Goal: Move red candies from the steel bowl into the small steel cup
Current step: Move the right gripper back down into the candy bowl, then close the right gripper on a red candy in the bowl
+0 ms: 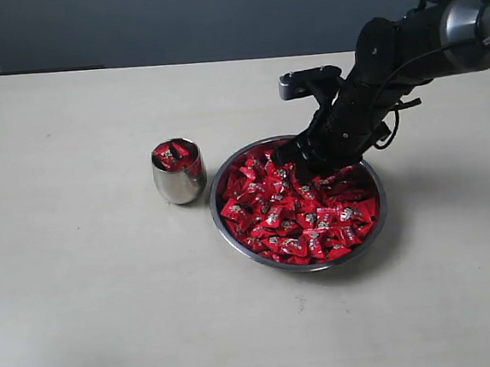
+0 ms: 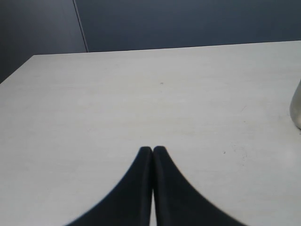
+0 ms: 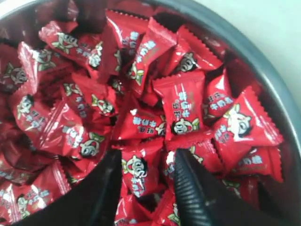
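Observation:
The steel bowl [image 1: 219, 186] sits right of centre, heaped with red candies [image 1: 294, 209] in shiny wrappers. My right gripper [image 1: 299, 166] is dipped into the pile at the bowl's far side. In the right wrist view its jaws stand apart as the right gripper [image 3: 146, 162] straddles one red candy [image 3: 138, 172]; I see no squeeze on it. The small steel cup [image 1: 179, 185] stands just left of the bowl with a few red candies [image 1: 174, 154] in it. My left gripper [image 2: 152, 149] is shut and empty above bare table; the cup's edge [image 2: 296, 106] shows at that view's border.
The pale table [image 1: 81, 275] stretches out on all sides of the bowl and cup. A dark wall [image 1: 170, 18] runs behind the table's far edge. The right arm [image 1: 405, 49] reaches in over the bowl from the upper right.

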{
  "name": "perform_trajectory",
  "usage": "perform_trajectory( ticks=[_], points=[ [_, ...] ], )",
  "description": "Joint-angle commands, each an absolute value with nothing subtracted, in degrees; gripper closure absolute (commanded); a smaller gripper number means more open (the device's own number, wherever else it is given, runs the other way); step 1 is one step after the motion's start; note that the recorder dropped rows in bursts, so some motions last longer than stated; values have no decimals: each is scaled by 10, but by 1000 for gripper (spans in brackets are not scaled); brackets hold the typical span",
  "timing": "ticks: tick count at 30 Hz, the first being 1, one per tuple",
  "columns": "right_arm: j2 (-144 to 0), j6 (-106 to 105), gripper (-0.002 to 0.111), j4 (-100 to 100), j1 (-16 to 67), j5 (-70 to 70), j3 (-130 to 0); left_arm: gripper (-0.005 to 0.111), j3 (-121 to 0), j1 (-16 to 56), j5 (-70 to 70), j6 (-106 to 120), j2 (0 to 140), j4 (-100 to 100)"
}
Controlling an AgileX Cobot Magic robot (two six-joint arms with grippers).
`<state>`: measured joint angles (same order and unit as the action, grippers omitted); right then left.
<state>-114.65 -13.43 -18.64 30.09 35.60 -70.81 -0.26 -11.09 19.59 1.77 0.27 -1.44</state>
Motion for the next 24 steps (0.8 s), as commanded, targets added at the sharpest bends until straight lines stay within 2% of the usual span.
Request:
perform_trajectory(
  ticks=[1,24],
  points=[
    [-1160,-161,71,-187,315,371,-727,106,0,-107,191,17,0,-16],
    [-1202,-152,71,-129,331,389,-734,106,0,-107,191,17,0,-16]
  ],
)
